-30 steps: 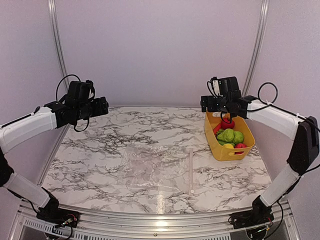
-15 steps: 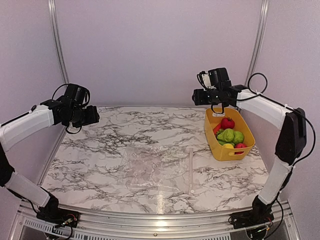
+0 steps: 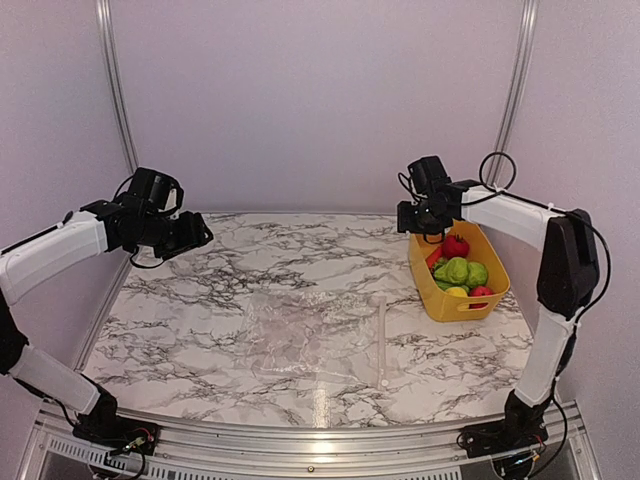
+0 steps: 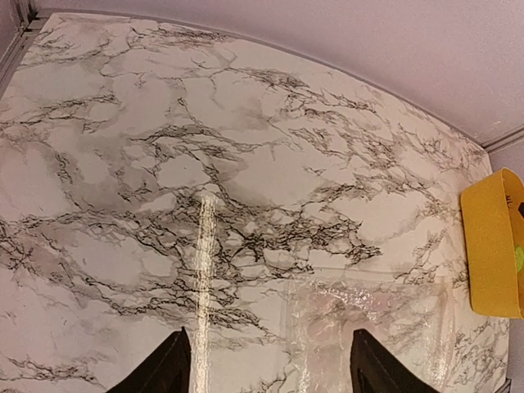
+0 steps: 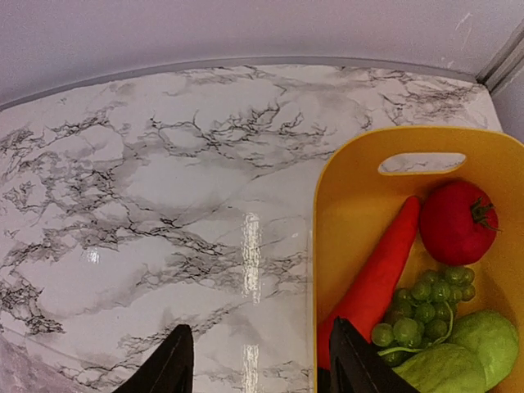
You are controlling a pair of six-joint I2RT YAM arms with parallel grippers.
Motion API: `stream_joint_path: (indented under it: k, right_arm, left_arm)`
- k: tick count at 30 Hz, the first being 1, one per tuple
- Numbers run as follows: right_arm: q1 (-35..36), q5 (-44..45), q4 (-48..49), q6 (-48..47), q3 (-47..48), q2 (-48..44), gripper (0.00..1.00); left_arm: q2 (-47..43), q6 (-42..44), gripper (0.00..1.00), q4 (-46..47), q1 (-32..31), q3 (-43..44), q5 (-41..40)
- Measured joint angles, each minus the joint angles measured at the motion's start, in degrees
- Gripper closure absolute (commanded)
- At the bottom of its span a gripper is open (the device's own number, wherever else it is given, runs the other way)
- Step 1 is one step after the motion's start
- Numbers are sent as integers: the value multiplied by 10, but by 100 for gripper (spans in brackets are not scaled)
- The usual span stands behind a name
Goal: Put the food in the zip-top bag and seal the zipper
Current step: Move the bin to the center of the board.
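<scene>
Inside the yellow basket [image 3: 446, 305], the food [image 3: 458, 270]; zip-top bag [image 3: 300, 335] flat nearby; left pincer [image 4: 270, 360], right pincer [image 5: 260, 348] both apart.

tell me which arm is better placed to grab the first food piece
Right: the right claw hangs open by the yellow basket holding the food; the left claw is across the table.

The zip-top bag [image 4: 377, 307] (left wrist) is cut off below.
</scene>
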Motion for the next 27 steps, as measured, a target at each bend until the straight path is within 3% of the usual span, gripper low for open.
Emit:
stream_joint_path:
  k: [2, 9, 12, 22, 27]
  right_arm:
    - [-13, -1, -3, 13, -5, 6, 52]
    - [-30, -25, -23, 24, -32, 33, 84]
    - [-28, -38, -28, 26, -36, 35, 89]
    - [8, -52, -40, 45, -13, 50, 90]
    - [43, -62, -40, 56, 31, 85, 83]
  left_arm:
    - [0, -5, 33, 3, 0, 0, 16]
    - [0, -19, 36, 18, -1, -19, 51]
    - [0, -21, 37, 20, -2, -30, 63]
    - [0, -23, 37, 26, -4, -34, 83]
    - [0, -23, 37, 32, -4, -41, 88]
